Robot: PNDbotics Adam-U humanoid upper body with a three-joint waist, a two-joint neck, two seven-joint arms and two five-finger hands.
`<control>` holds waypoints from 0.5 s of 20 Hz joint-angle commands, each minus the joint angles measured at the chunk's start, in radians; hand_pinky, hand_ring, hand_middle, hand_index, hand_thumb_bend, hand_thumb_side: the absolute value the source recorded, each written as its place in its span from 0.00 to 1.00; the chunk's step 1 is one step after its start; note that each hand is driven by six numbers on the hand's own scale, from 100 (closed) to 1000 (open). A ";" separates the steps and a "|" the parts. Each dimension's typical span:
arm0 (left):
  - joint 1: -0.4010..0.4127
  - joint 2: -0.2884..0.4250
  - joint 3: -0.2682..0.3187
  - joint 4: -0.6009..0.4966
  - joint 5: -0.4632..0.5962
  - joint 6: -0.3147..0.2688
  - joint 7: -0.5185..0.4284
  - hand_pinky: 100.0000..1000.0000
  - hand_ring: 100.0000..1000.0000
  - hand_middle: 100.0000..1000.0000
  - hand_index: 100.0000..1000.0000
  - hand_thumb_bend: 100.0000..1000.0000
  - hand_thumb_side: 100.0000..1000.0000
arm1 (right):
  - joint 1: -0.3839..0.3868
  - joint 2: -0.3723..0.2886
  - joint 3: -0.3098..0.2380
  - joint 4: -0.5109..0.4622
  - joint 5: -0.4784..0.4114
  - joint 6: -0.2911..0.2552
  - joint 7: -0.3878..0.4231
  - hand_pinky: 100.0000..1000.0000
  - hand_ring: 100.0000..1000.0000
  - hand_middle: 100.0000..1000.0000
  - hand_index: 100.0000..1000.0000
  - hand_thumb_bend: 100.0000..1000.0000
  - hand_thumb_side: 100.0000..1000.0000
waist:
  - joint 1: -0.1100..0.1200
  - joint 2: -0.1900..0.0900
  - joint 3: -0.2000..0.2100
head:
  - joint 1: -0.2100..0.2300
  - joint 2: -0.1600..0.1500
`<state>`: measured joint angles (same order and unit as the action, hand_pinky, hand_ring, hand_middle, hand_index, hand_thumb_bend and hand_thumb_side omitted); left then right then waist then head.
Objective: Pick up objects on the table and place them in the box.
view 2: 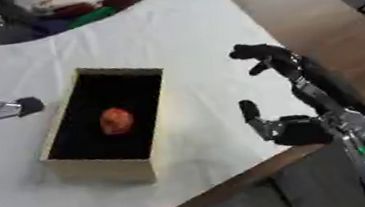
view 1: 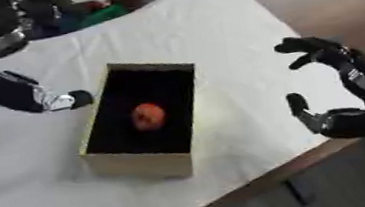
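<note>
The reddish-orange round object [view 1: 148, 116] lies inside the box [view 1: 183, 109], between the hands. The left hand [view 1: 69, 100], fingers unclear, is nearer; the right hand [view 1: 334, 85] hangs open, empty.

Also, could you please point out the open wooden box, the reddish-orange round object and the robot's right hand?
Open wooden box with black interior [view 1: 137, 165]: left eye view, near outer wall.
Reddish-orange round object [view 1: 148, 116]: left eye view, its middle, inside the box.
Right hand [view 2: 294, 130]: right eye view, palm.

The box [view 1: 148, 166] stands on the surface [view 1: 211, 26] between the hands: left hand [view 1: 22, 96] just beside it, right hand [view 2: 288, 106] apart. A round thing [view 1: 148, 116] lies inside.
</note>
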<state>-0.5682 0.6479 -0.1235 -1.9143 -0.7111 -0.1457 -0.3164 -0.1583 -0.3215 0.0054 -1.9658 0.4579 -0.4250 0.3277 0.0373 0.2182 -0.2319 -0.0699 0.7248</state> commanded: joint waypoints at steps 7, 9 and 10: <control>0.148 -0.107 0.125 -0.055 0.062 0.093 0.243 0.78 0.74 0.70 0.86 0.46 0.57 | -0.003 -0.003 -0.015 -0.015 0.014 0.005 -0.013 0.67 0.89 0.85 1.00 0.00 0.21 | -0.013 -0.004 0.032 | 0.023 0.023; 0.166 -0.134 0.134 -0.055 0.079 0.099 0.281 0.78 0.73 0.69 0.86 0.44 0.58 | -0.002 -0.002 -0.016 -0.015 0.015 0.006 -0.013 0.67 0.89 0.85 1.00 0.00 0.21 | -0.014 -0.003 0.041 | 0.043 0.027; 0.172 -0.144 0.137 -0.053 0.087 0.101 0.296 0.78 0.72 0.69 0.86 0.43 0.58 | -0.003 -0.002 -0.017 -0.015 0.015 0.006 -0.014 0.67 0.89 0.85 1.00 0.00 0.21 | -0.014 -0.003 0.044 | 0.054 0.029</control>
<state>-0.3884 0.5028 -0.0046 -1.9495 -0.6377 -0.0488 -0.0453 -0.1566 -0.3127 -0.0007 -1.9658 0.4686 -0.4190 0.3184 0.0241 0.2283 -0.1869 -0.0268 0.7465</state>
